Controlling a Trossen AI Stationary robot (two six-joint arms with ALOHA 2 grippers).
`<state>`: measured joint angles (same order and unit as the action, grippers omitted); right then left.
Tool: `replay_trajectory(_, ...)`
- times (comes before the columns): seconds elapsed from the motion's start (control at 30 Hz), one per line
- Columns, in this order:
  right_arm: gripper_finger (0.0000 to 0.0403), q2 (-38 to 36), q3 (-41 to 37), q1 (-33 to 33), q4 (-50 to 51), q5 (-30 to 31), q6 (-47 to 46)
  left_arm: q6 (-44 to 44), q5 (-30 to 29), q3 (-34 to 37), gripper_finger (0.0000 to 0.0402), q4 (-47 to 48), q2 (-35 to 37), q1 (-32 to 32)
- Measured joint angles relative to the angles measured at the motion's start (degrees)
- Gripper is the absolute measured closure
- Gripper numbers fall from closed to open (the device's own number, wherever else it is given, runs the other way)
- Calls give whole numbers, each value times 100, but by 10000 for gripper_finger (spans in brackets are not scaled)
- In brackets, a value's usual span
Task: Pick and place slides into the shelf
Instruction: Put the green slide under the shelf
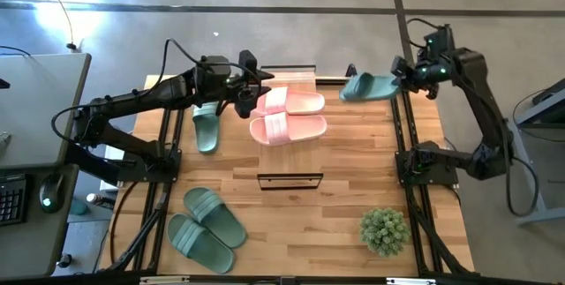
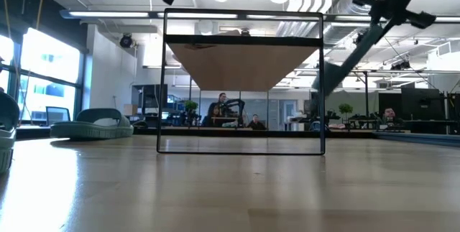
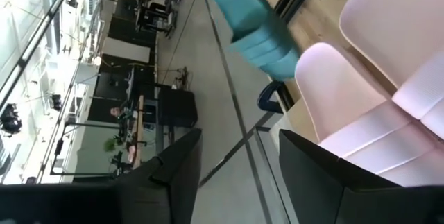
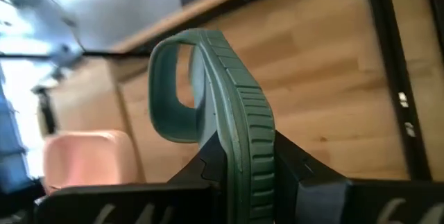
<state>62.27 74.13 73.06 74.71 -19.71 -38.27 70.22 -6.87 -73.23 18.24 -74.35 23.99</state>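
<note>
A green slide [image 4: 239, 141] fills the right wrist view, clamped on edge between the right gripper's [image 1: 404, 77] 2 fingers, its ribbed sole facing the camera. From above, this slide [image 1: 369, 86] hangs at the table's far right edge, toe pointing toward the middle. The left gripper [image 1: 244, 98] sits just beside 2 pink slides [image 1: 288, 116] lying side by side near the far middle; its fingers [image 3: 177, 165] stand apart with nothing between them. A 2nd green slide [image 1: 206, 128] lies under the left arm, and 2 more [image 1: 207, 228] rest near the front left. The shelf [image 1: 290, 180] stands at the table's centre, a potted plant [image 1: 385, 230] at front right.
</note>
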Motion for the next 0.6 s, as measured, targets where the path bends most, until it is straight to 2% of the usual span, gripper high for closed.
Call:
replay_trajectory(0.1, 365, 288, -2, -104, -8, -56, 108, -6, 11, 0, 229, 57, 0, 0)
replay_trajectory(0.27, 365, 692, -2, -186, -43, -576, 236, -40, 163, 0, 229, 122, -2, 0)
replay_trajectory(0.4, 365, 985, -3, -289, -21, -416, 278, -100, 212, 0, 229, 138, -2, 0)
replay_trajectory(0.6, 365, 1470, -7, -466, -131, -505, 478, -151, 238, 0, 229, 168, -2, 0)
